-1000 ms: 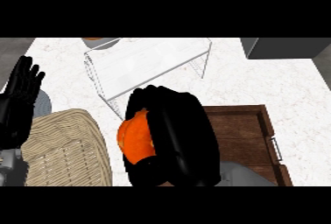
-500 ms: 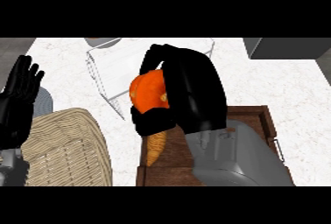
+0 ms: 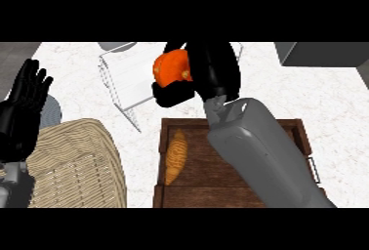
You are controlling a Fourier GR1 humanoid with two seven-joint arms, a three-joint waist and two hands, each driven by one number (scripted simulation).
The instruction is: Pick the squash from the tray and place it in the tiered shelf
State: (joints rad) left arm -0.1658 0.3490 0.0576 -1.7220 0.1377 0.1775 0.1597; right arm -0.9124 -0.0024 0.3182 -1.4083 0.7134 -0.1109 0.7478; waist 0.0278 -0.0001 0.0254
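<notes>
An orange squash point(image 3: 172, 68) is held in my right hand point(image 3: 209, 73), whose fingers and thumb curl round it. Hand and squash hang over the white wire tiered shelf point(image 3: 122, 90) at the back of the counter, above its right part. The dark wooden tray point(image 3: 184, 188) lies nearer to me, partly hidden under my grey right forearm. My left hand point(image 3: 25, 105) is at the left edge, open with fingers pointing up.
A long orange-brown bread loaf point(image 3: 175, 155) lies on the tray's left side. A woven wicker basket point(image 3: 72, 168) sits at the lower left. A grey block point(image 3: 320, 53) stands at the back right corner. The counter is white marble.
My right hand has carried the squash up off the tray and away from me, until it is above the shelf. The bread on the tray has come into view. The left hand stayed still.
</notes>
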